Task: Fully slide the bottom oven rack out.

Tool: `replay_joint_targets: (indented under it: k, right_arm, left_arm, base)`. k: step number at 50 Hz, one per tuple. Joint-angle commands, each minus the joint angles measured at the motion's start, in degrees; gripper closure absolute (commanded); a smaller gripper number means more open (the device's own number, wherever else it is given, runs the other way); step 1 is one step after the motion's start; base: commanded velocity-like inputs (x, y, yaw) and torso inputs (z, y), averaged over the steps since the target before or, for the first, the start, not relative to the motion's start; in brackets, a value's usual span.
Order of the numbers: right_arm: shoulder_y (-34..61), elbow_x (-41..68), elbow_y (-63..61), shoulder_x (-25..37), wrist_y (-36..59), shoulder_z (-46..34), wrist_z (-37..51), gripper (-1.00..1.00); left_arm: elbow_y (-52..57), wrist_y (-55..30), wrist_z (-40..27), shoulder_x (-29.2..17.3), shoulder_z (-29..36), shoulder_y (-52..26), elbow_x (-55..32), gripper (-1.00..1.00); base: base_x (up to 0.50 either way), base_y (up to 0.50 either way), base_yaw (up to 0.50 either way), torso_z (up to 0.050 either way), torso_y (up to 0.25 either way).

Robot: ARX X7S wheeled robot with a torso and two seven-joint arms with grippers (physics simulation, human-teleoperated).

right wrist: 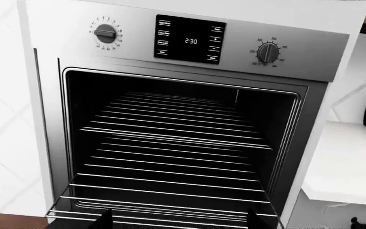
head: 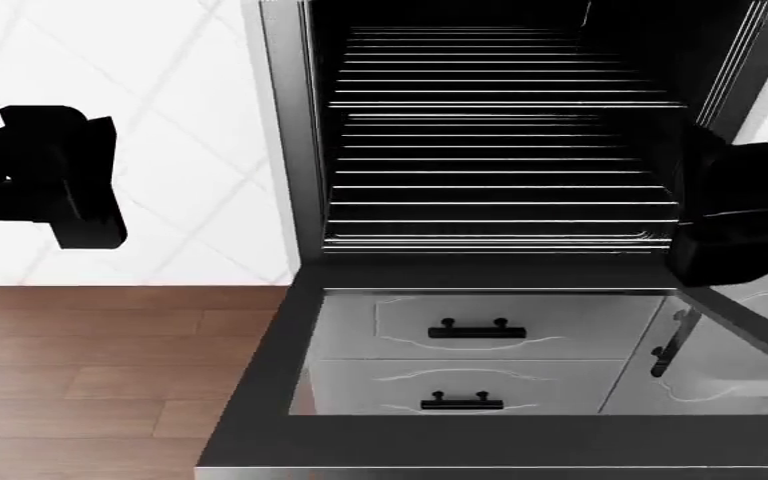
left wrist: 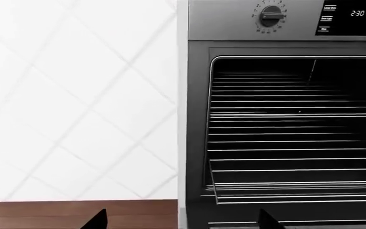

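Note:
The oven stands open. The bottom oven rack [right wrist: 170, 192] of thin silver wires lies low in the cavity, its front edge at the opening; it also shows in the head view [head: 491, 225] and the left wrist view [left wrist: 297, 191]. My right gripper [right wrist: 179, 222] is open and empty, its fingertips [right wrist: 104, 220] in front of the rack's front edge, apart from it. My left gripper [left wrist: 183, 224] is open and empty, facing the oven's left edge and the wall. In the head view the left arm [head: 57, 180] hangs left of the oven and the right arm [head: 744, 225] at its right side.
Another matching rack [right wrist: 170, 131] sits higher in the cavity. The dark glass door [head: 257, 390] lies folded down flat in front of the oven. Control panel with display [right wrist: 189, 40] and knobs above. White tiled wall [left wrist: 75, 95], wooden floor [head: 91, 380], white counter [right wrist: 348, 162] to the right.

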Motion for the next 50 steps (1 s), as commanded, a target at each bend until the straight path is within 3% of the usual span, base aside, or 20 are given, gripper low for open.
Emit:
replay_joint_targets:
  k: [1,8,17,30,36,50]
  right_arm:
    - [-0.51,-0.36,-0.40,0.36,-0.55,-0.45,-0.33,-1.00]
    - [0.12,-0.78,0.09,0.20,-0.19,-0.76,-0.64,-1.00]
    - [0.39,-1.01,-0.04,0.40,-0.51,-1.08,-0.46,-1.00]
    - [-0.75,-2.27,-0.39,-0.03,-1.22,-1.66,-1.03,-1.00]
    - [1.62,-0.64,0.31,-1.31,-0.22,-3.91,1.03,-1.00]
    - [3.88,-0.34,1.16,-1.92,-0.34,-4.53,0.92,-1.00]
  left_arm:
    - [0.84,0.94,1.56,-1.14,0.07,1.54,1.17,-1.00]
    - [1.24,1.53,1.95,-1.63,0.08,2.11,1.46,-1.00]
    - [-0.13,1.39,2.36,1.12,1.23,1.79,3.32,-1.00]
    - [0.58,3.19,3.51,-0.20,0.65,3.31,3.65,-1.00]
    - [0.46,2.48,3.42,-0.88,0.71,2.82,3.72,-1.00]
    - [0.22,2.27,2.99,-1.34,1.39,2.64,3.42,-1.00]
  base:
    - [0.00,-0.50,0.00,0.000,0.000]
    - [0.00,-0.50,0.00,0.000,0.000]
    - [0.00,-0.50,0.00,0.000,0.000]
    - [0.00,-0.50,0.00,0.000,0.000]
    - [0.03,0.00,0.00,0.000,0.000]
    - [0.45,0.00,0.00,0.000,0.000]
